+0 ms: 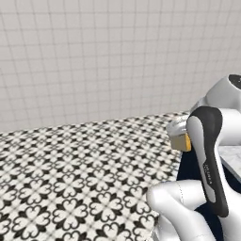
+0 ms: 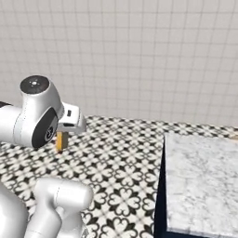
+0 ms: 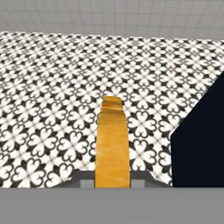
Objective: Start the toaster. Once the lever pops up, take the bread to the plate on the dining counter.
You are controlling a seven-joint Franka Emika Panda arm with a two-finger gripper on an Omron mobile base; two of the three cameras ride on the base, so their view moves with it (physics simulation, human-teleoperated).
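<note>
Above the patterned floor (image 2: 116, 162), left of the dining counter (image 2: 204, 186), the gripper (image 3: 113, 181) is clamped on the bread (image 3: 112, 144), held edge-on in the air. The counter's near-left corner and navy base stand just beside it.

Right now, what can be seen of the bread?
The bread is clamped in the shut end effector, seen edge-on in the hand view as a golden-orange crust band. The base views show a small tan, orange-edged piece hanging below the hand, in the air above the patterned floor, beside the navy counter base.
</note>
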